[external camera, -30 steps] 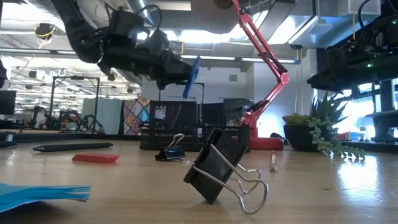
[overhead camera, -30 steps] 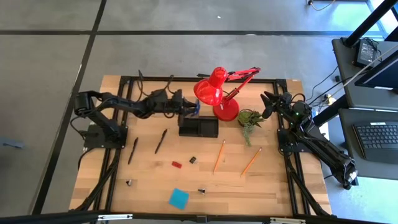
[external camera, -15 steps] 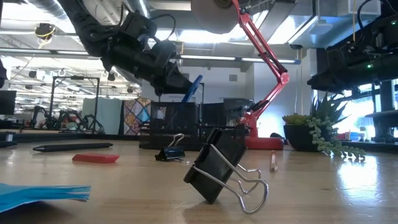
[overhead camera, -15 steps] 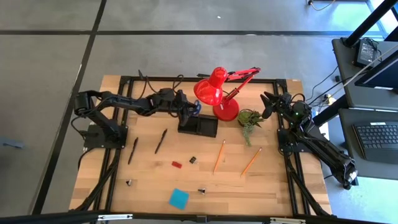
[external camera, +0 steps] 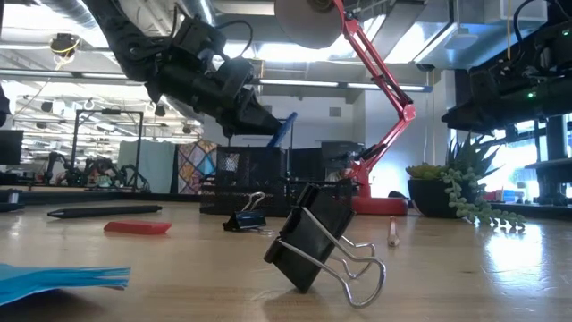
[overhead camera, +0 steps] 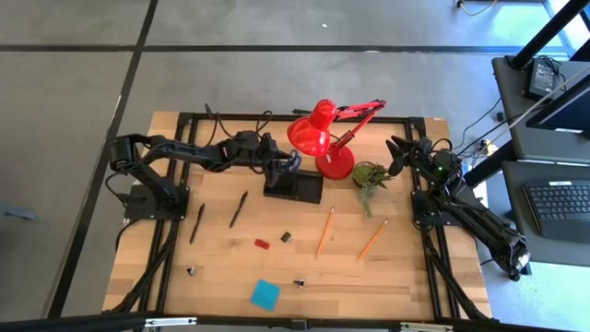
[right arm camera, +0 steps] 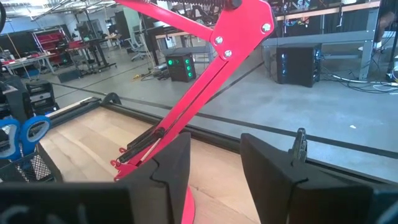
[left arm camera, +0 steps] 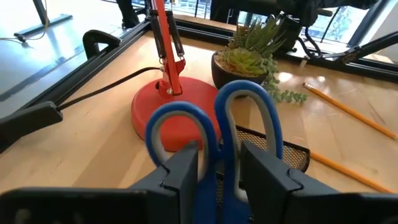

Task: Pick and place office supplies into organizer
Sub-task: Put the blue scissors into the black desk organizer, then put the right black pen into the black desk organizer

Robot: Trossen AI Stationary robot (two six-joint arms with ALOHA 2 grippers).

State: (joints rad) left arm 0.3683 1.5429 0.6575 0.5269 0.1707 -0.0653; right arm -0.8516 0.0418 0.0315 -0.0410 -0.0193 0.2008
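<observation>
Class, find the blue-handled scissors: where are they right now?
The scissors stand handles-up in the organizer, between the left claw's fingers, just left of the red lamp's base in the high view.

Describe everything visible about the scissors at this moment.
The scissors have two blue loop handles with grey inner linings, plastic by the look. They stand handles-up, with the blades pointing down into the black mesh organizer and hidden from sight. The left gripper has one finger on each side of the handles, just below the loops; whether the fingers press on them cannot be told. In the low view the handles lean at a tilt. The red lamp base sits just beyond them.
</observation>
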